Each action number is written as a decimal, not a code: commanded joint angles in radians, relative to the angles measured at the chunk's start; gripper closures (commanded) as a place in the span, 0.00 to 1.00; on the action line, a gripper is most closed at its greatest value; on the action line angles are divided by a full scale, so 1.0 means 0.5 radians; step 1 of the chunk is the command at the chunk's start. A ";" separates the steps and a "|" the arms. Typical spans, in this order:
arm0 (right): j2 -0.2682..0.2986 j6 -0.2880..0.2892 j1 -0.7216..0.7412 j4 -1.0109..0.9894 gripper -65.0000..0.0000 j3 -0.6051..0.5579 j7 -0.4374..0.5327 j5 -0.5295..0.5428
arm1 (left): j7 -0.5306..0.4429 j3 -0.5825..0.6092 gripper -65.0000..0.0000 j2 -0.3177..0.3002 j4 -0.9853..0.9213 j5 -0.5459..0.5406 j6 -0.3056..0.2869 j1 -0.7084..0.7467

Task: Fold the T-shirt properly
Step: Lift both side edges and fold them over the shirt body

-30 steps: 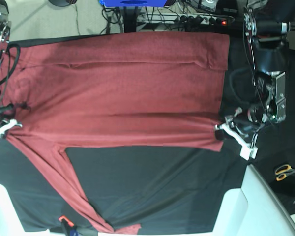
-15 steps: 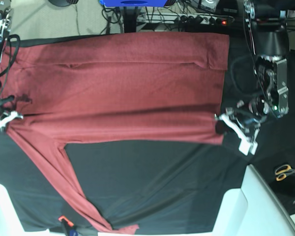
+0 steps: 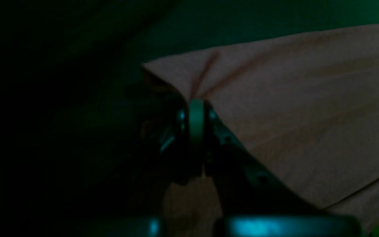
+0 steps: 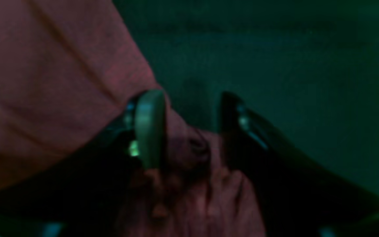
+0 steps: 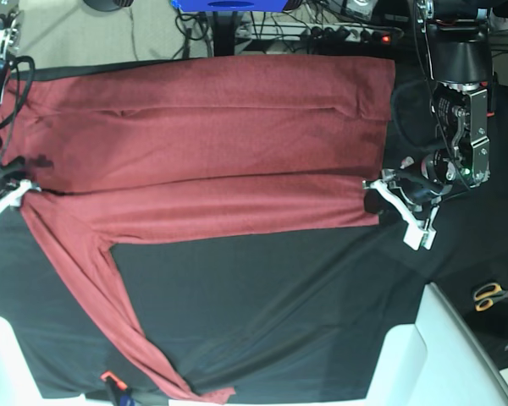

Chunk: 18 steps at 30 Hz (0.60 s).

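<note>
The maroon T-shirt (image 5: 212, 144) lies spread across the black tablecloth (image 5: 262, 313), its near edge folded up toward the far side. One long sleeve (image 5: 110, 313) trails down to the table's front edge. My left gripper (image 5: 377, 199) is shut on the shirt's right corner; the left wrist view shows its fingers (image 3: 196, 121) pinched together on the fabric (image 3: 308, 108). My right gripper (image 5: 8, 190) is at the shirt's left end. In the right wrist view its gripper (image 4: 189, 125) stands open, with bunched fabric (image 4: 192, 148) lying loose between the fingers.
Yellow-handled scissors (image 5: 491, 294) lie at the right edge. White table parts (image 5: 457, 355) frame the front corners. A small orange-tipped tool (image 5: 112, 382) sits at the front left. Cables and a power strip (image 5: 347, 34) run along the back.
Both grippers have moved toward the far side, carrying the shirt's near edge with them, so the fold is narrower. The right gripper's jaws have come apart.
</note>
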 commanded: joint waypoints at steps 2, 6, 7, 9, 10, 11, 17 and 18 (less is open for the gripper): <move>0.048 -0.004 0.008 0.145 0.51 0.010 0.051 0.017 | -0.035 -0.006 1.00 -0.022 0.038 -0.030 0.002 -0.033; 0.048 -0.001 0.051 0.204 0.48 0.001 -0.074 0.017 | -0.035 -0.015 1.00 -0.022 0.029 -0.030 0.002 -0.033; 0.048 -0.001 0.088 0.191 0.48 -0.002 -0.105 0.017 | -0.035 -0.018 1.00 -0.022 0.029 -0.030 0.002 -0.033; 0.048 0.057 0.137 0.145 0.49 -0.002 -0.136 0.017 | -0.035 -0.018 1.00 -0.022 0.029 -0.030 0.002 -0.033; 0.045 0.128 0.165 0.124 0.49 -0.002 -0.136 0.017 | -0.035 -0.012 1.00 -0.022 0.032 -0.030 0.002 -0.033; 0.045 0.186 0.199 0.099 0.49 -0.002 -0.139 0.017 | -0.035 -0.006 1.00 -0.022 0.032 -0.030 0.002 -0.033; 0.021 0.248 0.355 -0.171 0.49 -0.005 -0.142 0.011 | -0.035 -0.002 1.00 -0.022 0.022 -0.030 0.002 -0.036; 0.021 0.248 0.380 -0.232 0.49 -0.005 -0.136 0.011 | -0.035 -0.002 1.00 -0.022 0.022 -0.030 0.002 -0.039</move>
